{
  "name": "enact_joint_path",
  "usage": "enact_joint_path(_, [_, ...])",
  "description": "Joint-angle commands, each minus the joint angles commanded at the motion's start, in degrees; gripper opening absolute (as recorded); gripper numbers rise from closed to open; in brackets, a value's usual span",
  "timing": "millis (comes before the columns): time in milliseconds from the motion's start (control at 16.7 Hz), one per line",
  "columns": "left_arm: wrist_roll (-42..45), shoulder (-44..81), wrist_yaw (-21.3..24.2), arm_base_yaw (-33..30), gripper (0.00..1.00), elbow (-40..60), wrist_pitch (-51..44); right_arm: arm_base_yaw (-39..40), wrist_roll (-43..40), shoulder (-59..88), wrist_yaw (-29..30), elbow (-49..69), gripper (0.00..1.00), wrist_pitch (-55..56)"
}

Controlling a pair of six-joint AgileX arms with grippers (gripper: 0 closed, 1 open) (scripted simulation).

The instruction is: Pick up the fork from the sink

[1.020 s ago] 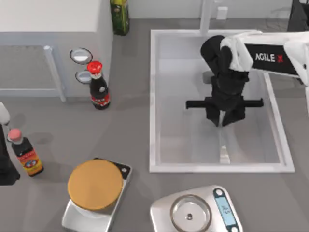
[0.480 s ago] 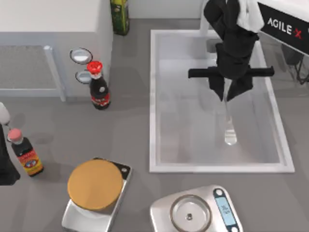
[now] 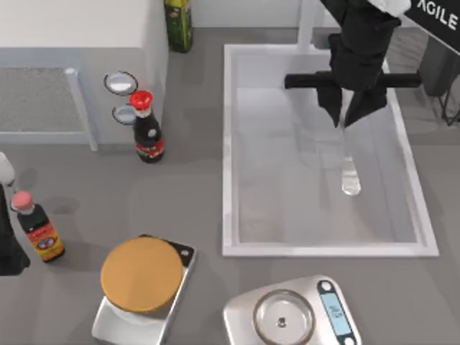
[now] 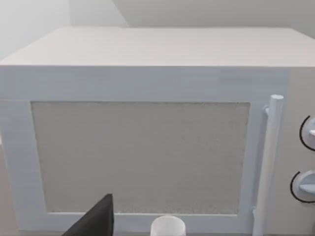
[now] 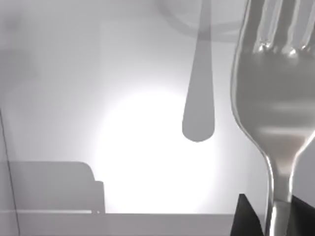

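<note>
The fork (image 3: 349, 169) is a slim silver piece hanging above the floor of the white sink (image 3: 228, 151), its wide tined end toward the near side. My right gripper (image 3: 350, 115) is over the sink's far right part and is shut on the fork. In the right wrist view the fork (image 5: 275, 113) rises from between the dark fingertips (image 5: 244, 219), tines away from the camera. Its shadow lies on the basin floor. My left arm (image 3: 7, 241) is parked at the table's left edge, with one dark finger (image 4: 96, 221) in front of the microwave.
A white microwave (image 3: 72, 43) stands at the back left, a faucet post (image 3: 307, 25) behind the sink. Two soy sauce bottles (image 3: 147, 129) (image 3: 39, 230) and a green bottle (image 3: 178, 25) stand left of the sink. Two scales (image 3: 144, 287) (image 3: 298, 313) sit at the front.
My right gripper has risen and moved toward the sink's far side, carrying the fork up off the basin floor. The left arm has not moved.
</note>
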Motion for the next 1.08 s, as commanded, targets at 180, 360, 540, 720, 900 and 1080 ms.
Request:
enact_joint_path(180, [0.0,0.0,0.0,0.0,1.0,0.0,0.0,-1.0,-1.0,-2.0,0.0,-2.0,0.0,0.0])
enact_joint_path(360, [0.0,0.0,0.0,0.0,1.0,0.0,0.0,-4.1,-4.2,-9.1,-0.2,-9.2,0.0,-0.1])
enact_joint_path(540, [0.0,0.0,0.0,0.0,1.0,0.0,0.0,-8.6,-8.8,-20.5,-0.4,-20.9,0.0,-0.2])
enact_joint_path(720, [0.0,0.0,0.0,0.0,1.0,0.0,0.0,-13.8,-14.0,-34.1,-0.7,-35.2,0.0,-0.4])
enact_joint_path(900, [0.0,0.0,0.0,0.0,1.0,0.0,0.0,-18.8,-19.2,-47.0,-0.9,-48.6,0.0,-0.6])
enact_joint_path(1080, [0.0,0.0,0.0,0.0,1.0,0.0,0.0,-22.8,-23.2,-55.9,-1.1,-57.4,0.0,-0.7])
